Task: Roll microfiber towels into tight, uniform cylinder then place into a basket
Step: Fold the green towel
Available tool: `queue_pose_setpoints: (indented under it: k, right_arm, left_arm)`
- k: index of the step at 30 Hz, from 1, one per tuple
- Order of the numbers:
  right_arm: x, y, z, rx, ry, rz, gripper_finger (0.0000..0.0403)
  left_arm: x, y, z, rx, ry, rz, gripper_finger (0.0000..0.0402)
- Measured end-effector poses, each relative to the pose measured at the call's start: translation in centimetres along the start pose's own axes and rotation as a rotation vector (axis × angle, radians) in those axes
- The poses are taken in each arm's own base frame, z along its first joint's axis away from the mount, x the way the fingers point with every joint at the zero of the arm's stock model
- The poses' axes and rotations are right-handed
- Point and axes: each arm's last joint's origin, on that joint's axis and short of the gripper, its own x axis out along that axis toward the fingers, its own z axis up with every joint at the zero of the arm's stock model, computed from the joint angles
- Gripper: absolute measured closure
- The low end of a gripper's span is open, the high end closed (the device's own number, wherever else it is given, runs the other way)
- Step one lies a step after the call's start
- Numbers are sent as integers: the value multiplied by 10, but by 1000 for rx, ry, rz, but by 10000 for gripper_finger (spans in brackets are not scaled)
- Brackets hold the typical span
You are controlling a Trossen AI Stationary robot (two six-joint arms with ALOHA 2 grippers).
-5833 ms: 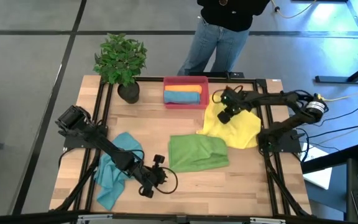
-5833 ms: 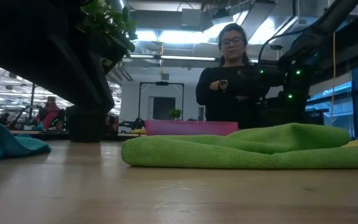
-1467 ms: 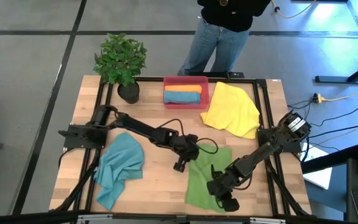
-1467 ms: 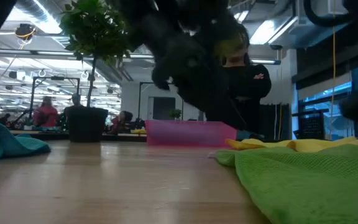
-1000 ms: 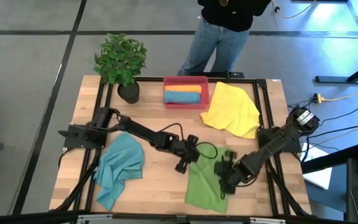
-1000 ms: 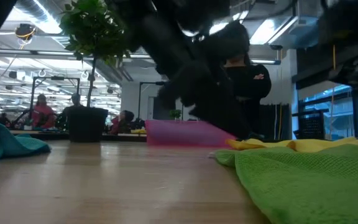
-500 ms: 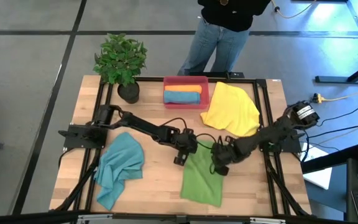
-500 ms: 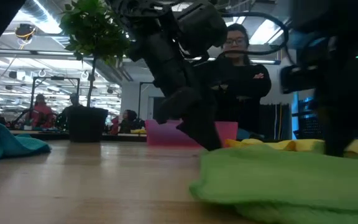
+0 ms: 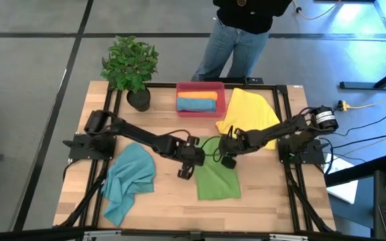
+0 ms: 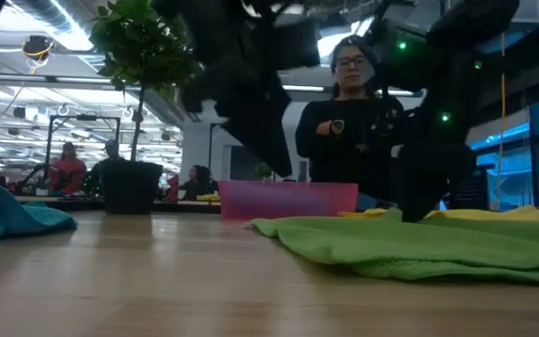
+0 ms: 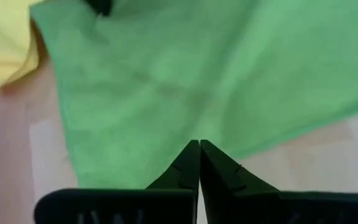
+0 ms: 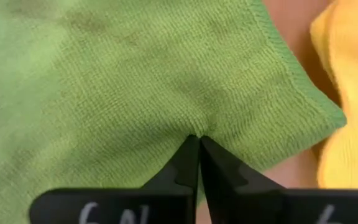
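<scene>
Grippers meet at centre frame in the high view: the left gripper (image 9: 191, 155) is empty above the green towel and the right gripper (image 9: 228, 151) is at an upper corner of it, fingers pressed together. The basket (image 9: 200, 88) sits at upper centre, just left of the yellow towel (image 9: 250, 118).

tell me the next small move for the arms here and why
Probably bring the left tool down to the cloth and lay the green towel flat. Both tools, left and right, are shut, but only the right is down at its far edge, and the cloth looks rumpled, unrolled, with the yellow towel just beside.
</scene>
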Motion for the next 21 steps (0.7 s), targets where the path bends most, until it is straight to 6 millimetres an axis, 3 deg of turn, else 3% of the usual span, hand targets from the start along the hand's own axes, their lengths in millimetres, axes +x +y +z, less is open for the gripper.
queue_pose_setpoints:
  k: [5,9,15,21]
  right_arm:
    - [-29,6,13,-77,-93,78,357]
    - [-57,19,4,-253,-155,165,333]
    - [-89,42,-34,-529,-130,212,313]
    - [-99,78,-70,-728,-145,289,273]
  left_arm:
    - [-7,-27,0,37,-30,-17,401]
    - [-8,-51,0,62,-99,-28,400]
    - [1,-71,-16,58,-166,-55,400]
    - [-3,-82,-27,15,-358,-78,400]
